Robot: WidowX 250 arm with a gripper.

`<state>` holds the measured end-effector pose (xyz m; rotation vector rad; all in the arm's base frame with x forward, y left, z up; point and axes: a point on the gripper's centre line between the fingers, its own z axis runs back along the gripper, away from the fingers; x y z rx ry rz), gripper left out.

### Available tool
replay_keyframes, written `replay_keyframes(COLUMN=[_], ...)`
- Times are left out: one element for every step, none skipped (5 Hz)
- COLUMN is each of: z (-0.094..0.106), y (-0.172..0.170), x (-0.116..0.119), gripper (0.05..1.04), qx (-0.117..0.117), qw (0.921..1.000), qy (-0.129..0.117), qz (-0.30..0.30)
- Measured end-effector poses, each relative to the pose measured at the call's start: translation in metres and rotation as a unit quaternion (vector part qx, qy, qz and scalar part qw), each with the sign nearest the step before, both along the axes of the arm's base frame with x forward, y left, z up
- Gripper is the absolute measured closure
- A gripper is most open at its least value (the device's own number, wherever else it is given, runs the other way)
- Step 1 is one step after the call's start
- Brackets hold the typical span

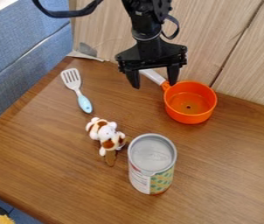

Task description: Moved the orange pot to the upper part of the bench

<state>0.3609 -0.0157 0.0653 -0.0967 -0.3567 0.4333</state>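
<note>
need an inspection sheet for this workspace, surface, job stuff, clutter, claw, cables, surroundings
Surface: brown wood-grain bench, no spills seen
Job's things: orange pot upright toward the back, right of centre in the view; its pale handle points back and left
Clutter: can standing in front; brown-and-white plush toy to its left; slotted spatula further back
Claw: open, pointing down, handle visible between its fingers; contact can't be told
Cables: black cable arcs at top left; smaller loop beside the arm
Surroundings: pale wood panels behind; blue fabric at left
</note>
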Motion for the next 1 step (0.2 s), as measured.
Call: replay_keyframes(z=[0.0000], y=[0.0000], x=[0.0000], gripper=[0.083], qx=[0.000], qw=[1.0000], qy=[0.000], qz=[0.000])
